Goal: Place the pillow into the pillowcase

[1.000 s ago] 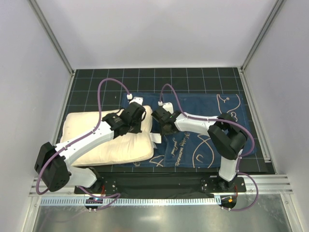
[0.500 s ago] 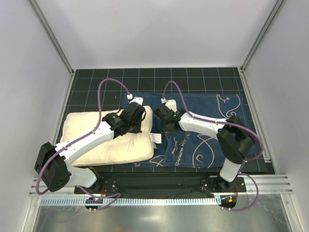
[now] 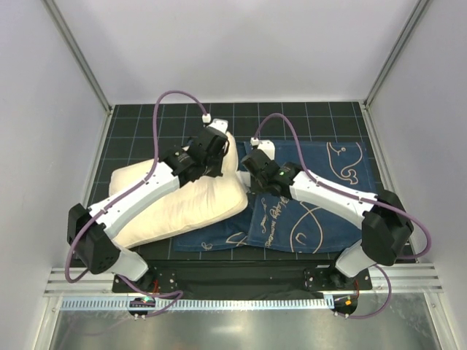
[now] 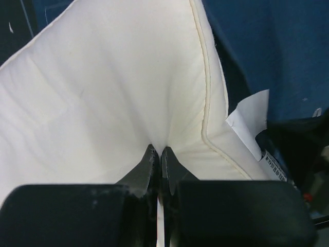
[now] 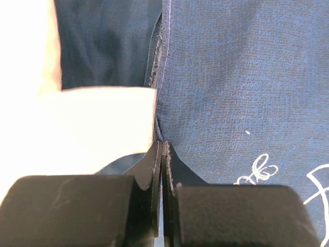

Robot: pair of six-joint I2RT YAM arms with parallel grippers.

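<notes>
The cream-white pillow [image 3: 175,208] lies slanted, its near-left end on the mat and its far-right end raised toward the pillowcase [image 3: 321,189]. My left gripper [image 3: 219,164] is shut on the pillow, pinching a fold of its fabric [image 4: 113,77] between the fingertips [image 4: 158,152]. The pillow's white tag [image 4: 252,121] hangs at the right edge. The navy pillowcase with white line drawings lies flat on the right. My right gripper [image 3: 250,175] is shut on the pillowcase, gripping its left hem [image 5: 160,62] at the fingertips [image 5: 161,146], right beside the pillow [image 5: 77,123].
A black gridded mat [image 3: 146,124] covers the table, enclosed by white walls and aluminium posts [image 3: 76,55]. Purple cables [image 3: 171,98] loop above both wrists. A metal rail [image 3: 233,275] runs along the near edge by the arm bases.
My right gripper has shut on the pillowcase hem. My left arm has lifted the pillow's right end and swung it farther back and right, so the pillow now lies slanted.
</notes>
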